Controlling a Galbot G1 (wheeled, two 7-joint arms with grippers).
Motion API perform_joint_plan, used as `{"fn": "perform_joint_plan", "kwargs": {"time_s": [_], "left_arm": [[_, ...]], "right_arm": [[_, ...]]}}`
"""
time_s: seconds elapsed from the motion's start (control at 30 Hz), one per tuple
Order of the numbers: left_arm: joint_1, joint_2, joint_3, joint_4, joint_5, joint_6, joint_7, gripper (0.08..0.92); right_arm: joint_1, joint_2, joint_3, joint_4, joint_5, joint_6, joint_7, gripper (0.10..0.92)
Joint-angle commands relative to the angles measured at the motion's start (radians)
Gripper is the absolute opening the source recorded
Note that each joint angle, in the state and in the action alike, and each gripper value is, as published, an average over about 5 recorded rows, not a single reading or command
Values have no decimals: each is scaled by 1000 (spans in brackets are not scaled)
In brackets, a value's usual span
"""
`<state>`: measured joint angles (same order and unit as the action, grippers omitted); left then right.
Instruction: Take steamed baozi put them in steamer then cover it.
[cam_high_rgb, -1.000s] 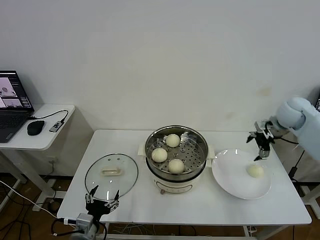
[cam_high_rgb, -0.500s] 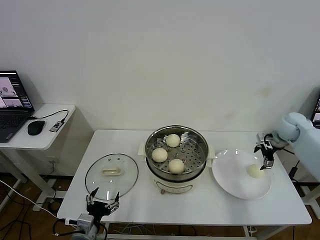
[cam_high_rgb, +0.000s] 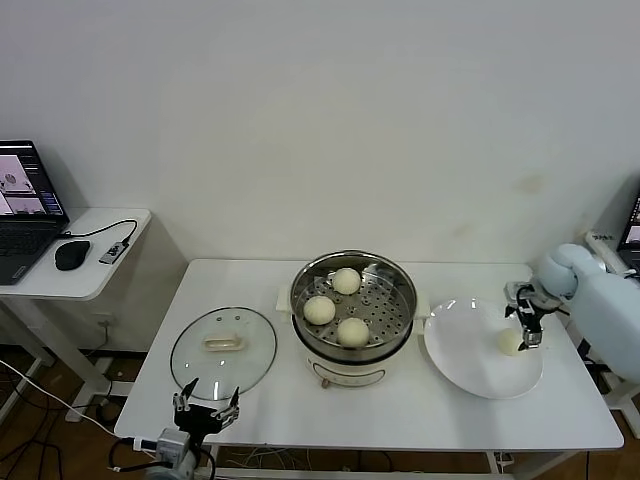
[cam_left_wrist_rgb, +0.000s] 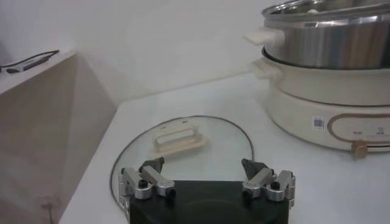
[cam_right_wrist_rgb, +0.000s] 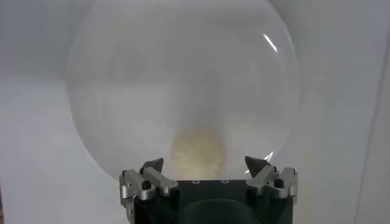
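The steamer (cam_high_rgb: 386, 300) stands mid-table on its cream base, uncovered, with three steamed baozi (cam_high_rgb: 319, 309) on its perforated tray. A fourth baozi (cam_high_rgb: 510, 342) lies on the white plate (cam_high_rgb: 468, 362) to the right. My right gripper (cam_high_rgb: 527, 322) hangs open just above that baozi; in the right wrist view the baozi (cam_right_wrist_rgb: 197, 152) sits between and just beyond the spread fingertips of the gripper (cam_right_wrist_rgb: 205, 162), untouched. The cover (cam_high_rgb: 222, 347), a glass lid with a cream handle, lies flat left of the steamer. My left gripper (cam_high_rgb: 206, 410) waits open at the table's front edge, short of the cover (cam_left_wrist_rgb: 183, 146).
The white table (cam_high_rgb: 400, 405) carries everything. A side desk (cam_high_rgb: 75, 275) at the far left holds a laptop, mouse and cable. In the left wrist view, the steamer's steel wall (cam_left_wrist_rgb: 329, 42) rises beyond the lid.
My right gripper has come down and in from above the plate's far edge to just over the plate's baozi. The left gripper has barely moved.
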<state>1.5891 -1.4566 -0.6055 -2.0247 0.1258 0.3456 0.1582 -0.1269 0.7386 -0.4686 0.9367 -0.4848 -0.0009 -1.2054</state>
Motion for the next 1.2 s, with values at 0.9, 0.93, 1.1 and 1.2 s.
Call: {"fn": "perform_joint_plan", "kwargs": {"time_s": [0.9,0.93,1.1,1.2], "left_arm": [[2,-2,1,14,6,-2,-2,823],[2,-2,1,14,6,-2,-1,823],[1,-1,1,16,6,-3,-2,823],[0,-2,2,16,6,-3,-2,823]], "right_arm": [[-36,59,43,-126,-53,33,70,823],[-37,60,44,-128,-53,33,71,823],[-40,62,47,-130,-50,31,76,754],[-39,61,48,-131,-49,29,76,685]]}}
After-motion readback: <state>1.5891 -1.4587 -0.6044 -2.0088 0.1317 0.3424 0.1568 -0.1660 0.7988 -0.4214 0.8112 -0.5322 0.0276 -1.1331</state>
